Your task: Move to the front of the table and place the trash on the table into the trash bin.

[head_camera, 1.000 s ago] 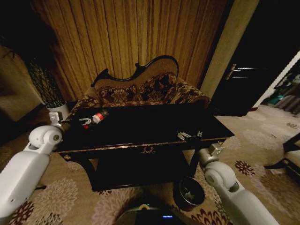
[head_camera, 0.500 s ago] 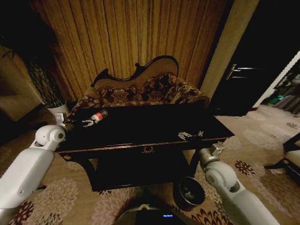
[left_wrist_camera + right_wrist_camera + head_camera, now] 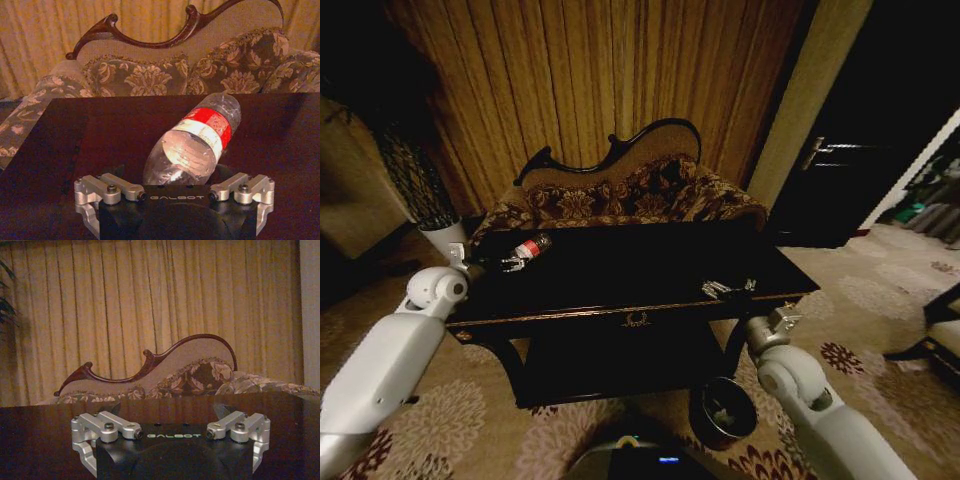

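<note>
The floral sofa (image 3: 620, 195) stands behind the black table (image 3: 640, 275). Near the table's right leg, the round trash bin (image 3: 722, 411) holds pale scraps. A white plant pot (image 3: 447, 238) sits far left. The left hand (image 3: 506, 264), spread open, flanks the lying bottle (image 3: 197, 137). The right hand (image 3: 725, 290) hovers open at the table's near right edge.

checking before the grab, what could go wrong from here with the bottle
The bottle lies on its side on the glossy table, its neck end toward the left gripper's open fingers; a nudge could roll it away. The trash bin sits low by the table's right front leg, far from it, a long carry.
</note>
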